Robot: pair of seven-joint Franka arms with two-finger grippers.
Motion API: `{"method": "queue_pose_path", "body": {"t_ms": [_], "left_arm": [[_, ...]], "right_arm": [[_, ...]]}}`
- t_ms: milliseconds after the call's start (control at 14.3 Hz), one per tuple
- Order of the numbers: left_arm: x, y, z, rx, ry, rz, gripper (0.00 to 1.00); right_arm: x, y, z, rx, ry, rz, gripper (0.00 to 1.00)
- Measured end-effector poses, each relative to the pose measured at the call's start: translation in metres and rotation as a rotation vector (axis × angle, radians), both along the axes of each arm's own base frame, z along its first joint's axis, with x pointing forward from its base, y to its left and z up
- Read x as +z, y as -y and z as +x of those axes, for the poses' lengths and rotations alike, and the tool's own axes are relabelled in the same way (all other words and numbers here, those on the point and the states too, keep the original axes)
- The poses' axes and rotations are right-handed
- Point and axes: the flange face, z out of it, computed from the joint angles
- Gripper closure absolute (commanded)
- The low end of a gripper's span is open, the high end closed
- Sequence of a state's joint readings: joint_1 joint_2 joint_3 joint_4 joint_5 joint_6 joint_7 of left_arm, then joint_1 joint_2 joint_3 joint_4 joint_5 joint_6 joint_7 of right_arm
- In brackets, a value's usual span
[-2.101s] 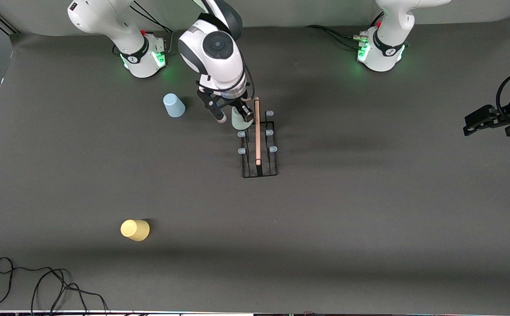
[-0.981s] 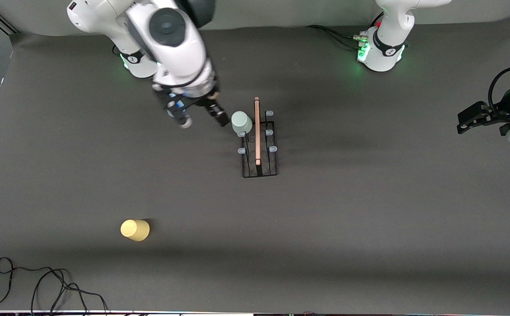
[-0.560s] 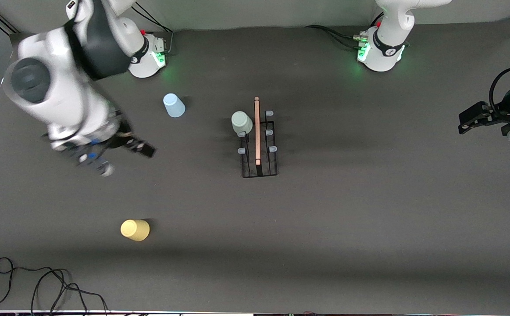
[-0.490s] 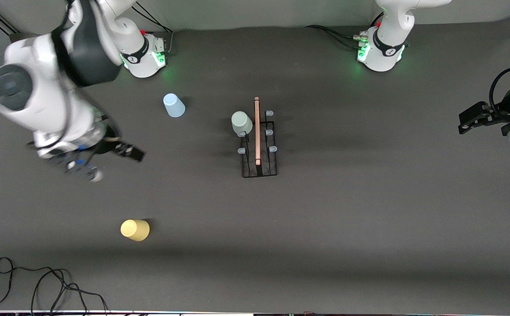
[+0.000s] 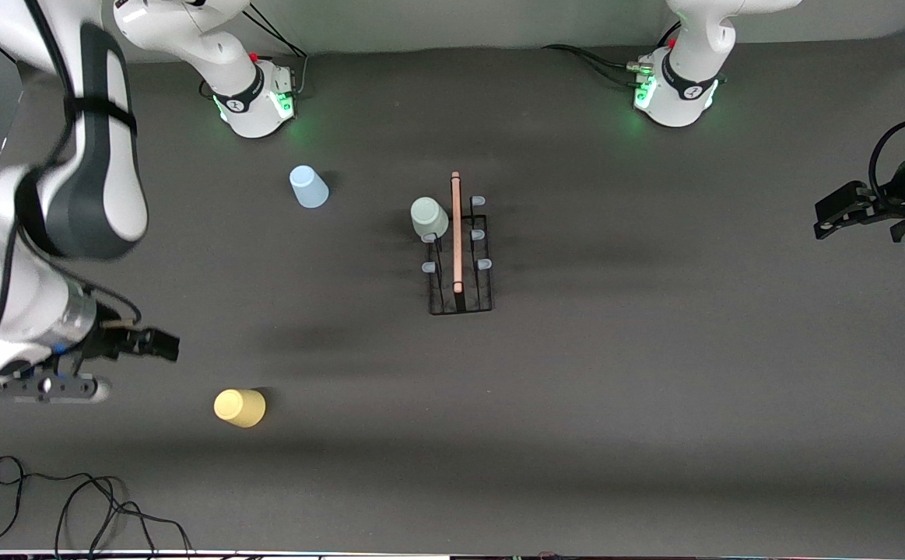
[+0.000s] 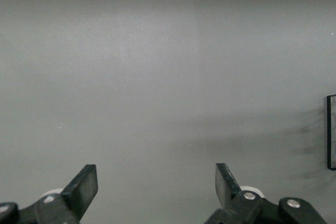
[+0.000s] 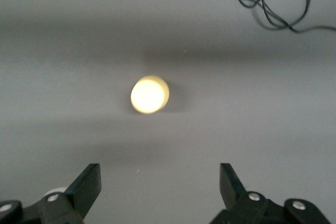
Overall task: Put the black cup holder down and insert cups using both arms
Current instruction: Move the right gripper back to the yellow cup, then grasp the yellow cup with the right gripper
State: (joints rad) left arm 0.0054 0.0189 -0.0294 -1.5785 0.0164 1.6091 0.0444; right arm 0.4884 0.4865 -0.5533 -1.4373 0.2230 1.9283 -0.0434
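A: Where do things stand?

B: The black cup holder (image 5: 460, 268) sits mid-frame on the tabletop (image 5: 654, 373), with the mint cup (image 5: 429, 217) upside down on one prong at its upper end. The other prongs look bare. The blue cup (image 5: 308, 187) is in the upper part of the frame, the yellow cup (image 5: 240, 407) lower down, both upside down on the tabletop.

A: And the hands?

B: The right hand (image 5: 152, 344) hovers at the frame's lower left, over the tabletop close to the yellow cup, fingers spread and empty. The left hand (image 5: 837, 218) waits at the frame's right edge, also spread open.

A: How would the yellow cup (image 7: 149, 94) handle?

B: Probably light, thin plastic, smooth and tapered, so it could slip or tip. I'd pinch across its side wall, gently, so the walls don't flex
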Motion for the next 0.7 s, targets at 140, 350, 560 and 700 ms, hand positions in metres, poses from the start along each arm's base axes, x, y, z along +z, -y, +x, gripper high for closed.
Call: {"method": "queue_pose_path", "body": {"t_ms": [140, 350, 560, 700], "left_arm": [[-0.002, -0.001, 0.000, 0.001, -0.003, 0.000, 0.00], [-0.005, -0.001, 0.000, 0.002, -0.007, 0.001, 0.00], [-0.006, -0.001, 0.001, 0.002, -0.008, 0.001, 0.00], [-0.006, -0.002, 0.001, 0.003, -0.009, 0.001, 0.00]], "right_arm": [[-0.037, 0.007, 0.018, -0.002, 0.014, 0.005, 0.00], [-0.090, 0.000, 0.037, -0.025, 0.030, 0.028, 0.00], [-0.140, -0.014, 0.049, -0.020, 0.062, 0.023, 0.00], [-0.165, -0.027, 0.051, -0.003, 0.064, 0.022, 0.00]]}}
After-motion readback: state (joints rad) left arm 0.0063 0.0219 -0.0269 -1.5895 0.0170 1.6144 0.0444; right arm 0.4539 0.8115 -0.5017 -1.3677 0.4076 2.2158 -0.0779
